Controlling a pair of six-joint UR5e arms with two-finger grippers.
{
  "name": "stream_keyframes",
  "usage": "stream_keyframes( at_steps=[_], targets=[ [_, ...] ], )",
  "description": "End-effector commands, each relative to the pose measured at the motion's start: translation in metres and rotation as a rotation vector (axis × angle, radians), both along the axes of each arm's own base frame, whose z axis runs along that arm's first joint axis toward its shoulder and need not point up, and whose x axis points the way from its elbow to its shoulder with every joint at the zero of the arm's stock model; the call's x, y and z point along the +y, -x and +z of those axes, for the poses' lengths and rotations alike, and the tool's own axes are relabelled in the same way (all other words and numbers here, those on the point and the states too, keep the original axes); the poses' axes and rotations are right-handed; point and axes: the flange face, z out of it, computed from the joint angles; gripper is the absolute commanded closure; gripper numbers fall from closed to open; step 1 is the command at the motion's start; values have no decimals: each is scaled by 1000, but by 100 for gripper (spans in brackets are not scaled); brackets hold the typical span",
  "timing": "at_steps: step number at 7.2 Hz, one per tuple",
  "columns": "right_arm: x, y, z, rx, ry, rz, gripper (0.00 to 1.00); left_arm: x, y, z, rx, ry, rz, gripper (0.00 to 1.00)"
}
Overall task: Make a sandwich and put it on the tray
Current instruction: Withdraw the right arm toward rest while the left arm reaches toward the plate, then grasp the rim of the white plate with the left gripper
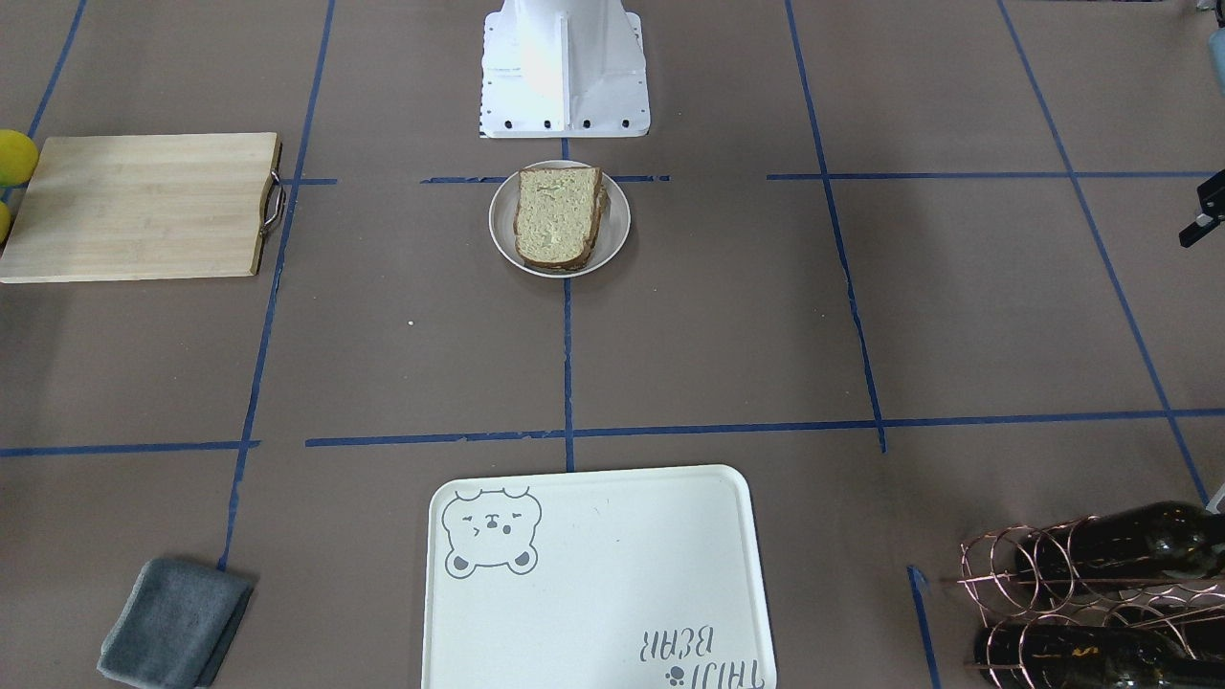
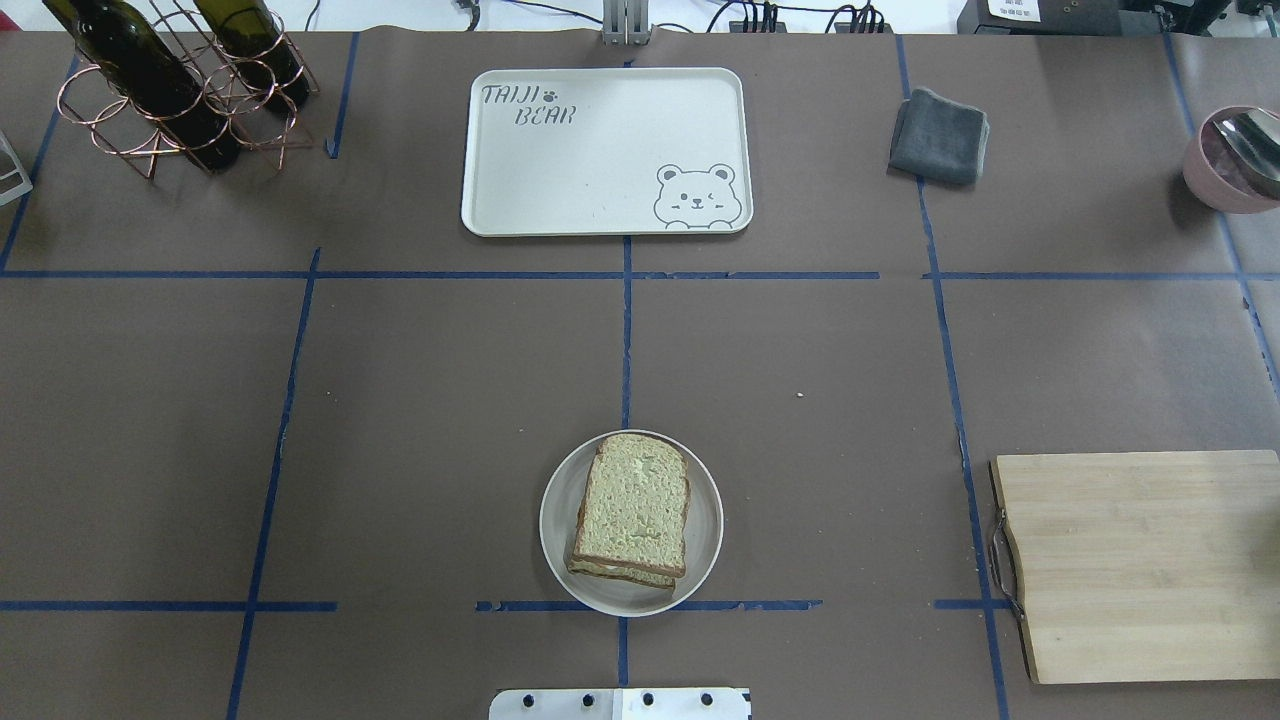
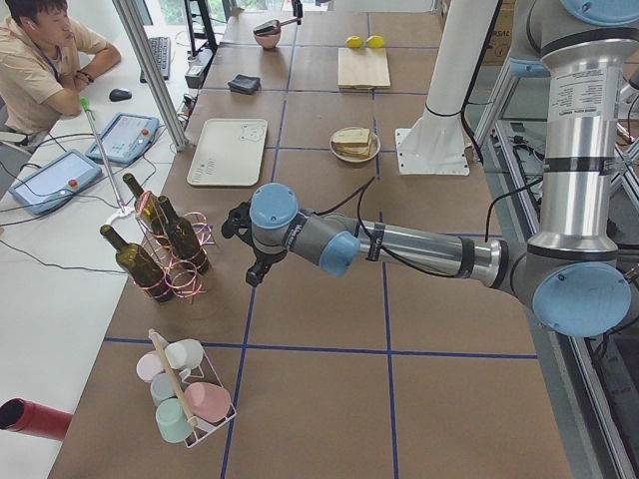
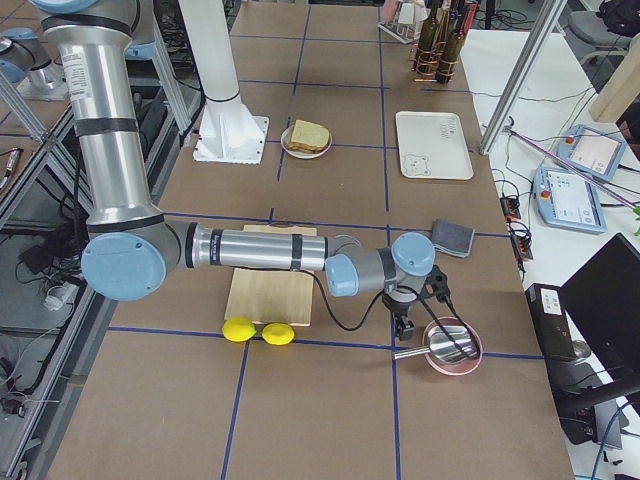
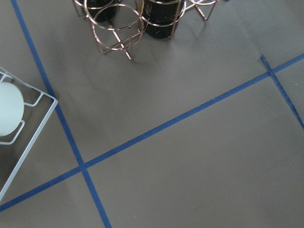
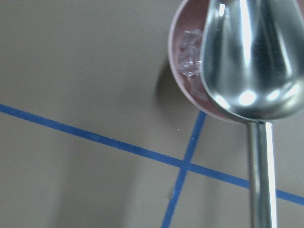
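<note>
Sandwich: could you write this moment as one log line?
sandwich: stacked on round plate | tray: empty, far side of table | step: move to tray not yet done

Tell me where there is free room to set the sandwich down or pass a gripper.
The tray is bare. The brown stretch between it and the plate with the sandwich is free, also the square between plate and cutting board. Crowded: the far edge either side of the tray, with bottle rack, grey cloth and pink bowl.
</note>
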Motion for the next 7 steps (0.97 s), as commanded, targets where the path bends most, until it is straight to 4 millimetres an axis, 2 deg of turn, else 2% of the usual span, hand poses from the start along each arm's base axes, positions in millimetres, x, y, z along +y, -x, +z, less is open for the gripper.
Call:
stream_keyframes(
  at_steps=[1,2,3,4,5,6,7],
  targets=[
    [11,-86,-12,-4,67,77,0,15,-96,-41,86,1,34,0],
    [17,-86,-30,5,79,95,0,33,-150,-89,142,95,-10,0],
    [20,-85,-33,5,80,103,0,56,-205,-132,197,220,-30,0],
    [22,-85,-32,5,80,104,0,74,-269,-179,255,343,-64,0],
    [24,-80,-32,6,75,96,0,96,-328,-214,298,416,-102,0],
    [21,-69,-37,6,72,88,0,122,-375,-243,340,486,-128,0],
    [28,-67,-43,8,33,90,0,146,-414,-262,368,528,-145,0]
  ],
)
